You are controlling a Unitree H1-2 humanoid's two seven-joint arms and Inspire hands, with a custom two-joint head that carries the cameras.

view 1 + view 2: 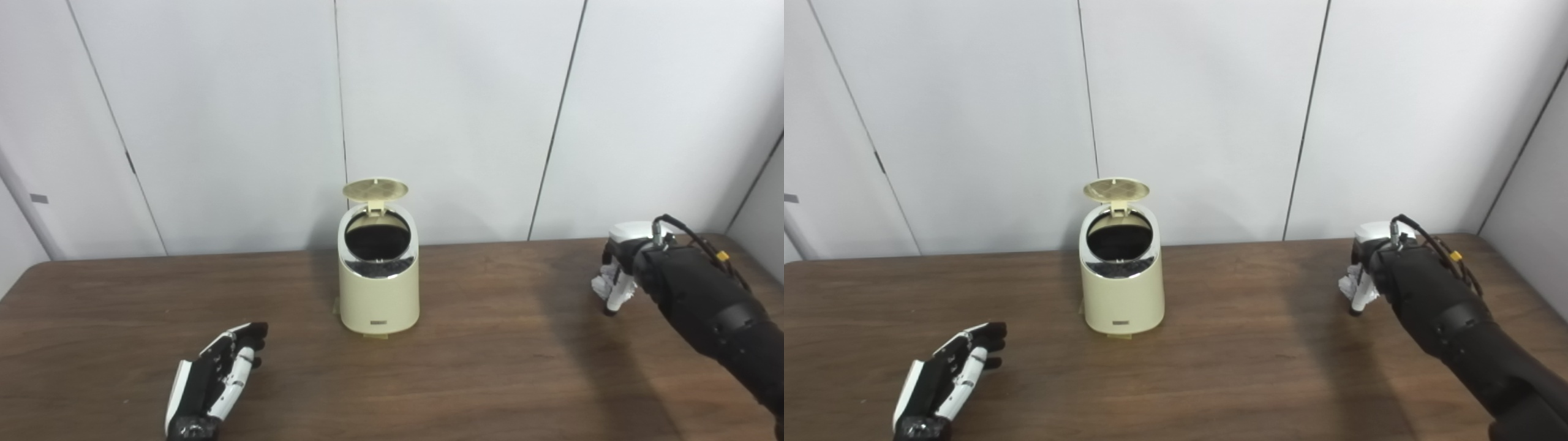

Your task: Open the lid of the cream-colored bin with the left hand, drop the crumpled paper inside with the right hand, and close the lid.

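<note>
- Near the back middle of the brown wooden table (pixel 490 367), the cream-colored bin (pixel 378 294) stands upright, not far from the white panelled wall (pixel 453 110).
- Its round lid (pixel 375 189) is flipped up on the rear hinge, with the ribbed underside showing, so the dark mouth ringed by a shiny chrome collar (pixel 380 264) is exposed (nothing can be made out inside the dark opening).
- A small dark label (pixel 379 322) sits low on the bin's front.
- The left hand (pixel 217 376) lies low over the table's near left part, well apart from the bin; its black-and-white fingers (pixel 242 361) are half curled and close together, with nothing in them.
- The right hand (pixel 621 269) is over the far right part of the table, well apart from the bin, palm turned down and fingers (pixel 615 294) pointing at the tabletop.
- The crumpled paper (pixel 1349 284) shows as a white wad at those fingers, at or just above the wood; the fingers curl around it, though how firmly they have it I cannot tell.
- The black forearm (pixel 704 300) of that arm slants in from the lower right, with dark cables (pixel 698 236) looping over the wrist.
- A soft shadow (pixel 576 343) falls on the wood beside and in front of the right hand.
</note>
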